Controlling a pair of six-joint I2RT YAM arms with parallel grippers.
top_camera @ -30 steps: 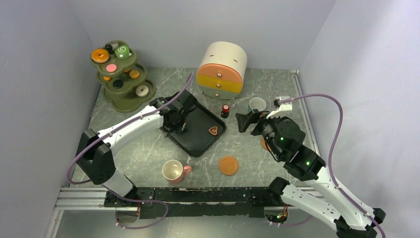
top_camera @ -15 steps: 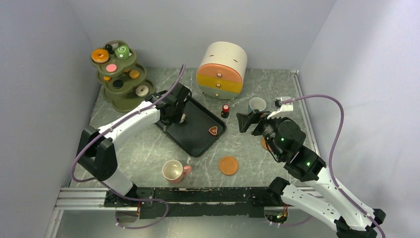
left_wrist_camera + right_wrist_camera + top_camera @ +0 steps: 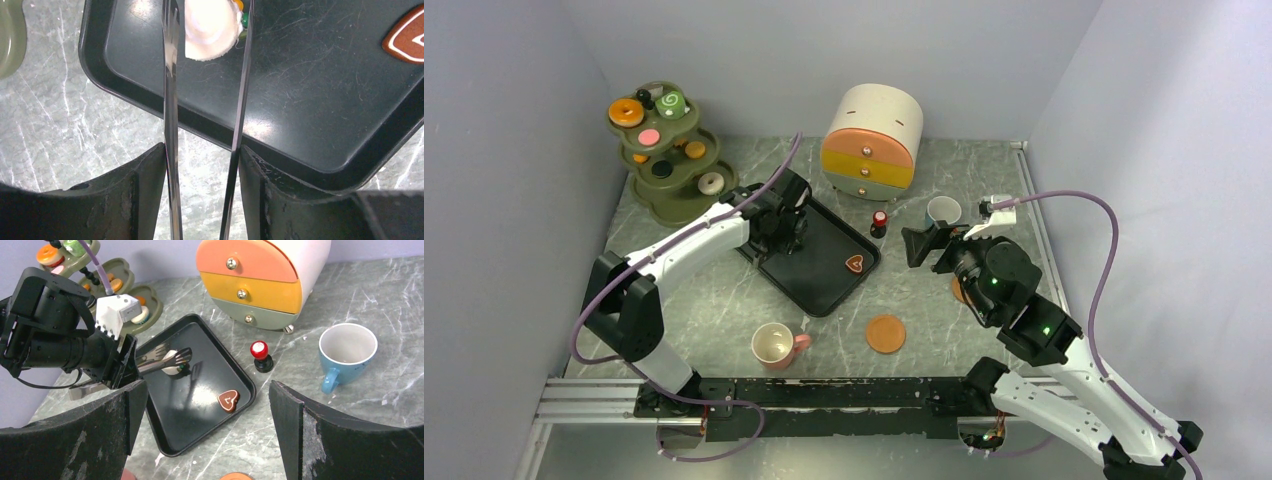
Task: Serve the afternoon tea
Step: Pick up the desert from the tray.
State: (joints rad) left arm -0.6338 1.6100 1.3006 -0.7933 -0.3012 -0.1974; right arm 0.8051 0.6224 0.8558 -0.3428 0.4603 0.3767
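At the near edge of the table, a pink cup stands upright, with an orange saucer to its right, the two apart. Farther in, the left hand is closed on a pair of metal tongs, its fingers pressing the two blades from outside. The blade tips stand either side of a white pastry lying on the black tray; whether they touch it I cannot tell. A heart-shaped cookie lies on the same tray. The right hand hangs wide open, holding nothing, near an upright blue cup. At the back left, the green tiered stand carries an orange doughnut, a green swirl roll and a white doughnut.
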